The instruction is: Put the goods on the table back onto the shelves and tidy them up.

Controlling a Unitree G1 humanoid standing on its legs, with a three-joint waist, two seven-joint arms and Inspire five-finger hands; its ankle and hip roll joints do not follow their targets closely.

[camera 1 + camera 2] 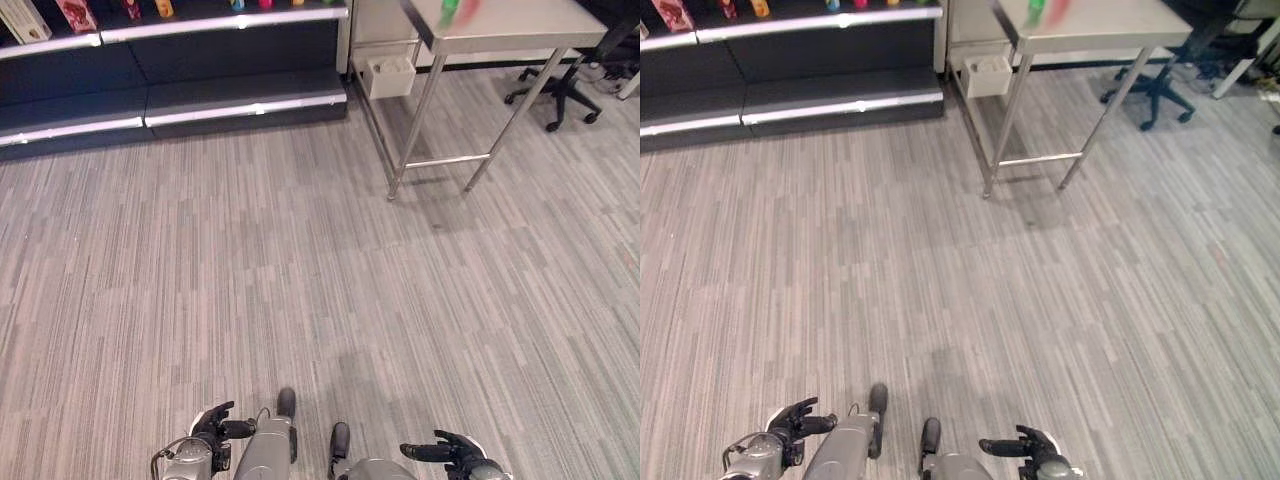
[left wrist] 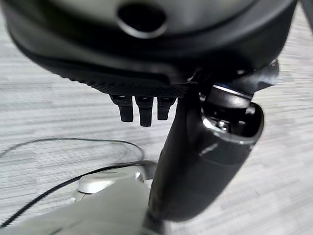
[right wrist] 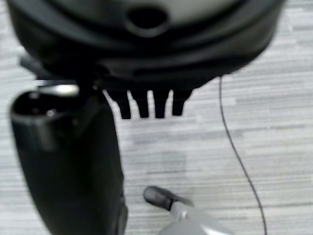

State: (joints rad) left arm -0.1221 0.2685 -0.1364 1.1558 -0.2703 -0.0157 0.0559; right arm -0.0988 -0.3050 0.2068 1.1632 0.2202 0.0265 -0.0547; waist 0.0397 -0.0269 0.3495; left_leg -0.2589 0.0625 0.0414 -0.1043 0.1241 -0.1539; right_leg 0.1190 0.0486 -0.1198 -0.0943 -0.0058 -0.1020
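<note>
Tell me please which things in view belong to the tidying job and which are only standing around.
Belonging to the job:
- grey metal table
- blurred green and red goods on it
- dark shelves with lit edges, colourful goods on the upper one
- left hand and right hand, both empty

Standing around:
- black wheeled office chair
- white box

- We are facing a wide stretch of bare floor.
- A steel table is standing ahead on the right, its legs blocking low passage.
- Dark shelves are closing off the left.
</note>
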